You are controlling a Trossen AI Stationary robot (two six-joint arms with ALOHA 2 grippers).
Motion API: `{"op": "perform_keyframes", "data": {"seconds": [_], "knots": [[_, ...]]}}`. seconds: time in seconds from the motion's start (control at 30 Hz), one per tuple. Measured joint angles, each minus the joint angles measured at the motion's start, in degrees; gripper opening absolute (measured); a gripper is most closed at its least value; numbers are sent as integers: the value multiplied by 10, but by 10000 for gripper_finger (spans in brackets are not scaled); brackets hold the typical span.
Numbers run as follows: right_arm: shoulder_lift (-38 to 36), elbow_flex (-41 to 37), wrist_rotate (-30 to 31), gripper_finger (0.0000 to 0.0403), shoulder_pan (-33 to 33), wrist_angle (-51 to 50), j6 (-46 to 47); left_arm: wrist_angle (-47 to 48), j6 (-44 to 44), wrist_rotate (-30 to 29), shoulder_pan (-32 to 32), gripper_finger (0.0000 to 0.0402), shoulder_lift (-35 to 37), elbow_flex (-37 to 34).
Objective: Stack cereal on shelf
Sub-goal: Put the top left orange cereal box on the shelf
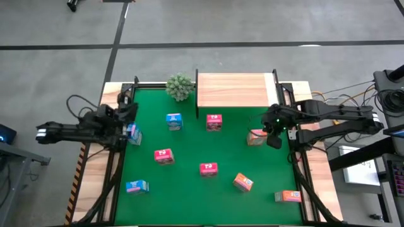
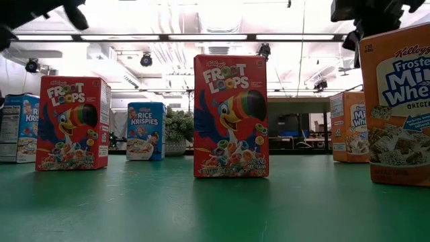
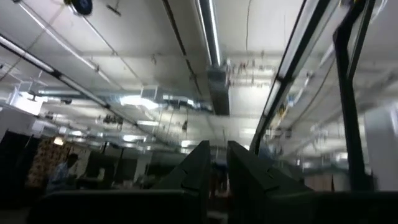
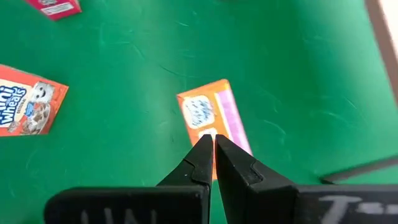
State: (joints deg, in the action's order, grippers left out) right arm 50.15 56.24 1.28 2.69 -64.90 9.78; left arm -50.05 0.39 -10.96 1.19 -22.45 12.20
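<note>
Nine cereal boxes are spread over the green table: blue boxes [image 1: 173, 121] [image 1: 137, 186] [image 1: 132, 132], red boxes [image 1: 214, 122] [image 1: 163, 156] [image 1: 208, 168] and orange boxes [image 1: 255, 137] [image 1: 243, 182] [image 1: 289, 197]. The wooden shelf [image 1: 233, 90] sits at the far edge. My left gripper [image 1: 129, 120], shut [image 3: 217, 163], is raised at the left edge and tipped toward the ceiling, beside a blue box. My right gripper [image 1: 274, 132], shut [image 4: 211, 144], hovers pointing down over an orange box [image 4: 214, 115] that stands upright.
A small green plant [image 1: 180, 86] stands left of the shelf at the far edge. In the low view, upright red boxes [image 2: 230, 115] [image 2: 72, 123] and an orange box [image 2: 403, 107] stand close to the near edge. Bare green felt [image 1: 189, 142] lies between the boxes.
</note>
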Motion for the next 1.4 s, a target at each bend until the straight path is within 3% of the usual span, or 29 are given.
{"op": "perform_keyframes", "data": {"seconds": [0.2,0.3,0.47,0.57,0.87,1.1,1.23,1.4], "knots": [[14,-12,2,9,-22,25,-3,287,50,0,0,37,-49,111],[21,-12,3,9,-22,26,-20,363,53,0,0,37,-67,146],[31,-12,35,15,-22,31,-15,372,54,0,0,37,-83,160],[37,-12,38,37,-22,34,-8,365,51,0,0,37,-83,155],[75,-12,39,176,-22,39,23,360,50,0,0,37,-83,150],[111,-12,46,270,-22,29,-9,360,50,0,0,37,-83,150],[128,-12,63,292,-22,7,-19,360,50,0,0,37,-83,150],[150,-13,63,287,-22,5,-22,360,50,0,0,37,-83,150]]}}
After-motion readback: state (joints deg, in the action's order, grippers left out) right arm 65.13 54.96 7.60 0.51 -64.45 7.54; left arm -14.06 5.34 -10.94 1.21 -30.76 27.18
